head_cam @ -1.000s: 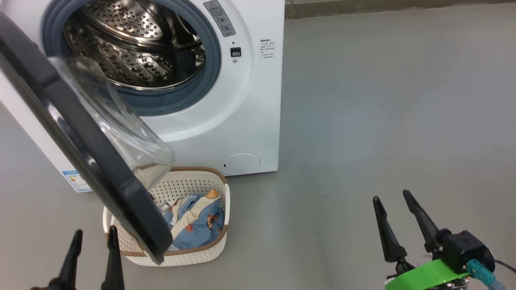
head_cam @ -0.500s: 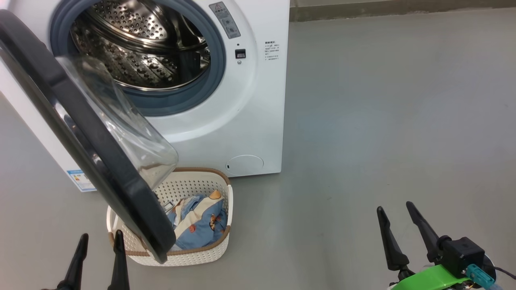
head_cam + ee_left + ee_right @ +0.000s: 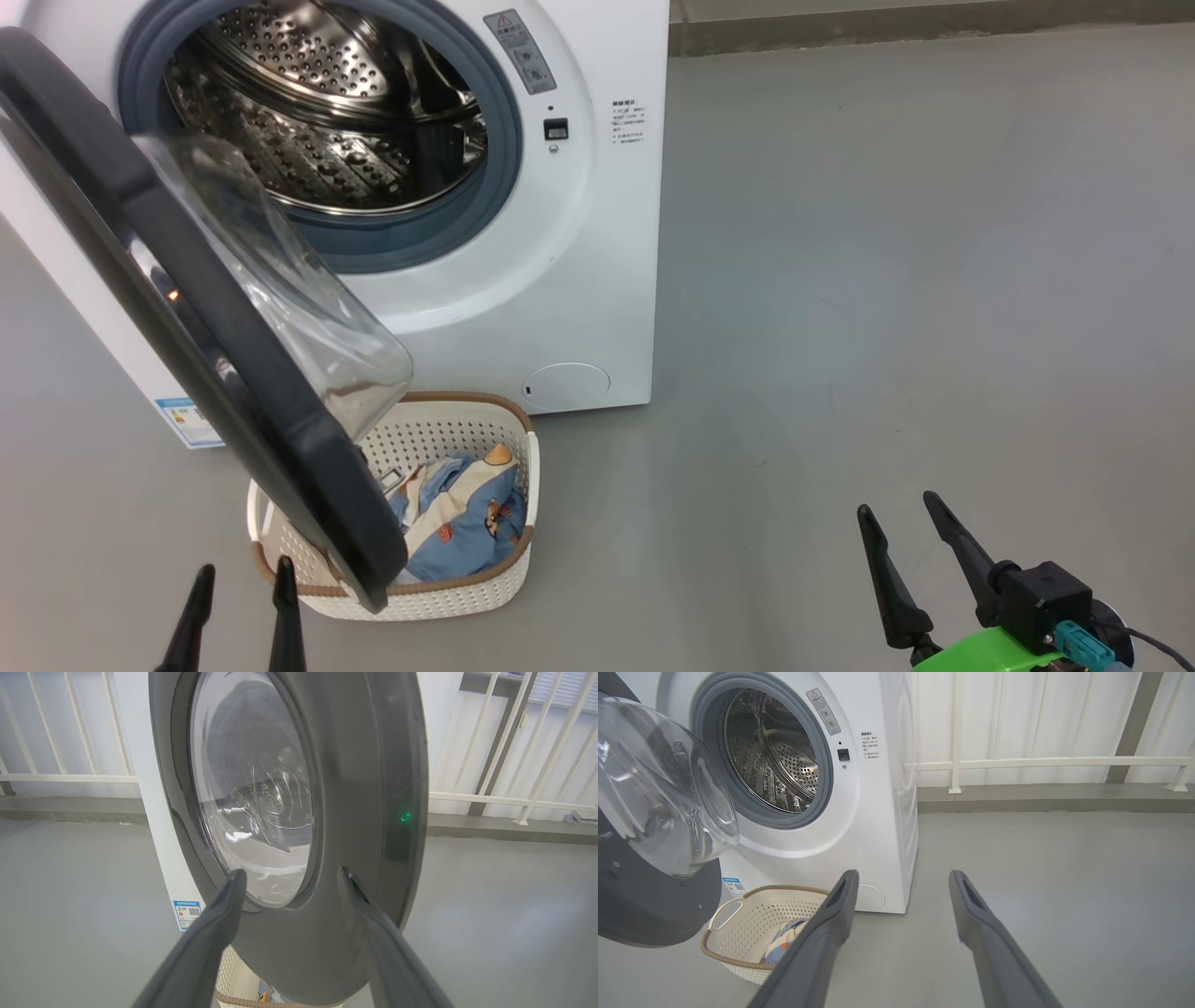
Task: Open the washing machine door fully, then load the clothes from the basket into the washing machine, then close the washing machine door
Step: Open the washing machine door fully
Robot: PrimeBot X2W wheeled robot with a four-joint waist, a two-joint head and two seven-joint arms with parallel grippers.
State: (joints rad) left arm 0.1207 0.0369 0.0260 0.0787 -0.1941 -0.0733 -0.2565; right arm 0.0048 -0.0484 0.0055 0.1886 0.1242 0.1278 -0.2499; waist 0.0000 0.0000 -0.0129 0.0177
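Left gripper (image 3: 243,566) spread wide, nothing between its fingers; it sits near-left, just in front of the outer face of the washing machine door (image 3: 299,457). We cannot tell from either view whether a fingertip touches the rim. Right gripper (image 3: 896,504) likewise spread and empty, near-right over bare floor (image 3: 887,280), well apart from everything.

We note the door swung out from the left side of the washing machine (image 3: 579,233), standing roughly edge-on to the head camera, glossy black rim toward us, clear glass bowl (image 3: 280,299) bulging to the right. Its lower edge hangs above the left part of the basket (image 3: 448,597).

We see the basket on the floor just in front of the machine, below the opening. Clothes (image 3: 457,523) lie inside it, heaped toward its right side: blue and cream fabric, small orange-brown prints, one orange patch at the far end.

Behind the door, the grey gasket (image 3: 501,177) rings the steel drum (image 3: 317,121); we see no fabric inside. Blue sticker (image 3: 187,420) low on the machine's left flank. Pale railing (image 3: 1041,760) runs along the far wall.
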